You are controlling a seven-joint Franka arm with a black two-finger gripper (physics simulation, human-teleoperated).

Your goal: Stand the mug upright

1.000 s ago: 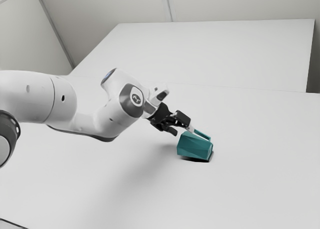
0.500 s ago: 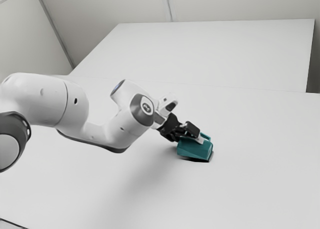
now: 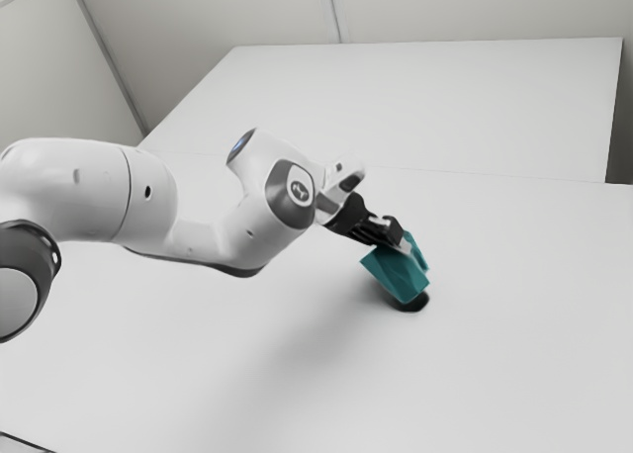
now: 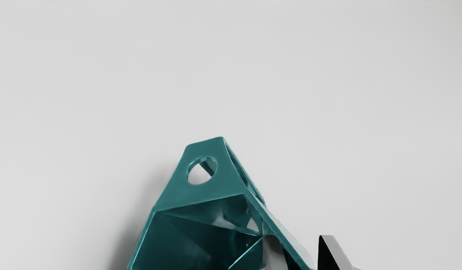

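The gripper [image 3: 404, 246] is at the upper side of the teal faceted mug [image 3: 396, 275] in the exterior view, shut on its wall. The mug is tilted, its lower end over a dark shadow; whether it touches the table cannot be told. In the wrist view, one finger of the gripper [image 4: 301, 255] is inside the open mouth of the mug [image 4: 208, 202] and the other is outside the same wall. The handle part with a round hole points away from the fingers. The mug's base is hidden in the wrist view.
The white table [image 3: 247, 374] lies around and beneath the mug. Behind it stands another white surface [image 3: 425, 107], with pale wall panels beyond. A dark-edged corner shows at the exterior view's lower left.
The gripper came down onto the lying mug, closed on its wall, and has since risen slightly toward the exterior view's right. The mug has tipped and lifted at its gripped side.
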